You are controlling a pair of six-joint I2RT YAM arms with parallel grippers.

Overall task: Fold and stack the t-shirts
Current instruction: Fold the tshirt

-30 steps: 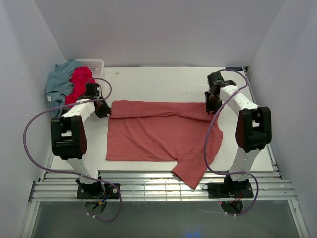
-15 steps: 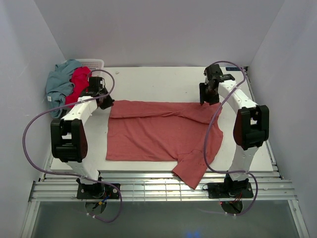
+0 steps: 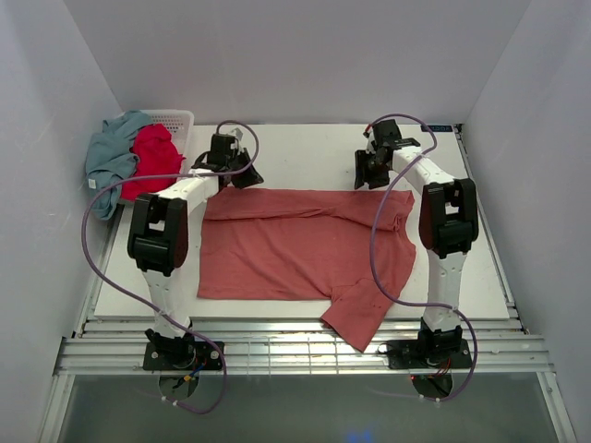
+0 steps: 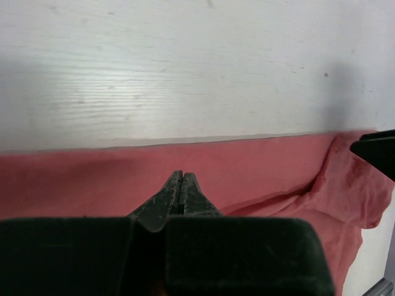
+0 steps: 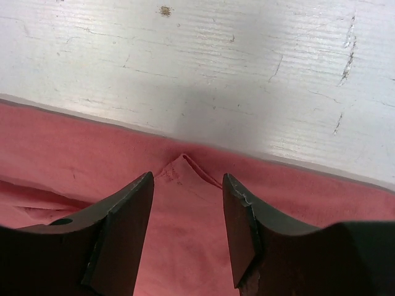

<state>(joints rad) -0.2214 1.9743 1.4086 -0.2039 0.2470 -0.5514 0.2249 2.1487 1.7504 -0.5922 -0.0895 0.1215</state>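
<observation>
Left tool (image 4: 181,177) pinched together, empty, dusty salmon-red cotton t-shirt (image 3: 295,245) just beneath; right tool (image 5: 187,185) half open, empty, above its edge.

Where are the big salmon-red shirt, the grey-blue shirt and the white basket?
salmon-red shirt (image 3: 295,249): top view, middle of its spread body.
grey-blue shirt (image 3: 109,157): top view, middle of the crumpled heap.
white basket (image 3: 177,117): top view, its lattice rim.

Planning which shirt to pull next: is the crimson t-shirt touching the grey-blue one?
Touching. The top external view shows the crimson t-shirt piled against the grey-blue t-shirt at the basket, overlapping with no gap.
</observation>
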